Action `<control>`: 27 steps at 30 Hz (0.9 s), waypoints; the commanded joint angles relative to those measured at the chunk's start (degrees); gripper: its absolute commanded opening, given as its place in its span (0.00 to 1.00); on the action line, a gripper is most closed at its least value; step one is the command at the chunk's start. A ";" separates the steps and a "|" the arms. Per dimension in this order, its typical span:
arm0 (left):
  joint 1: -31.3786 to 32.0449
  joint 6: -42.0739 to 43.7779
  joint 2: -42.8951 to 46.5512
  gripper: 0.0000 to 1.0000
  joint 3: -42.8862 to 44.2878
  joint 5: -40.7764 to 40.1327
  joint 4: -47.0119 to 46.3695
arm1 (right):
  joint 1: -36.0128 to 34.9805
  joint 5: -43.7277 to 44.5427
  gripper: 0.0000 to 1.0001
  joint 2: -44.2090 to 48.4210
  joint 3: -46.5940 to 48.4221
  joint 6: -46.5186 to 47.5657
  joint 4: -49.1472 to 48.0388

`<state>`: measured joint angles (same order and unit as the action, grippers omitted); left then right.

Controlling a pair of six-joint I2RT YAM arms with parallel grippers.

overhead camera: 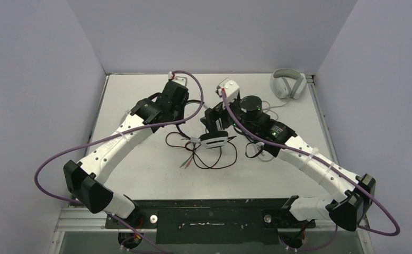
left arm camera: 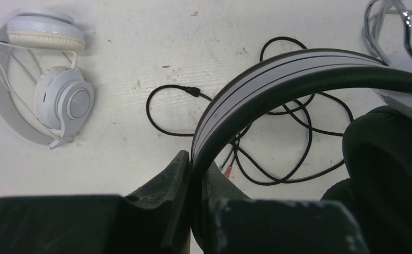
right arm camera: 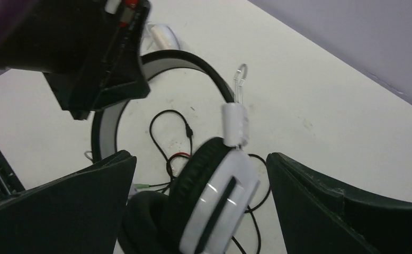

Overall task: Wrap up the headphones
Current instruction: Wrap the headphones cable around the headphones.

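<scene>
Black and white, the larger headset (right arm camera: 218, 197) was held up above the middle of the counter (overhead camera: 140, 177), between the two arms. The left claw (left arm camera: 195, 182) was closed tight on its striped headband, with a finger pressed to each side of the band. The right claw (right arm camera: 199, 164) stood wide open with one white-shelled ear cup between its fingers; neither finger appeared to touch the cup. The black cable (left arm camera: 192, 92) lay unwrapped on the counter in loose, crossing loops, just on the near side of the headset, its plug end lying free. The small white headphones (overhead camera: 288, 83) lay well apart in the far right corner, flat on the counter, with their thin white cable slack around them. Whether the headset's lower cup touched the counter could not be told.
</scene>
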<state>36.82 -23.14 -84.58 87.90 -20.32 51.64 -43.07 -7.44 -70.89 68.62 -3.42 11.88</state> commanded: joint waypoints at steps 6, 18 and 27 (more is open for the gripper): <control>2.02 1.10 1.65 0.00 0.75 -2.13 -8.59 | -5.19 9.53 1.00 -3.51 1.22 2.63 2.16; 2.86 7.97 3.71 0.00 -1.04 -3.92 -6.07 | 8.36 18.90 0.99 -0.16 -2.30 -0.52 6.01; 2.83 5.04 3.35 0.00 -0.65 -5.72 -4.59 | 9.23 0.82 0.98 0.80 -3.24 2.23 4.20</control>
<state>40.34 -16.21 -84.18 86.06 -23.66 46.57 -35.35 -0.01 -72.25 65.82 -3.29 17.78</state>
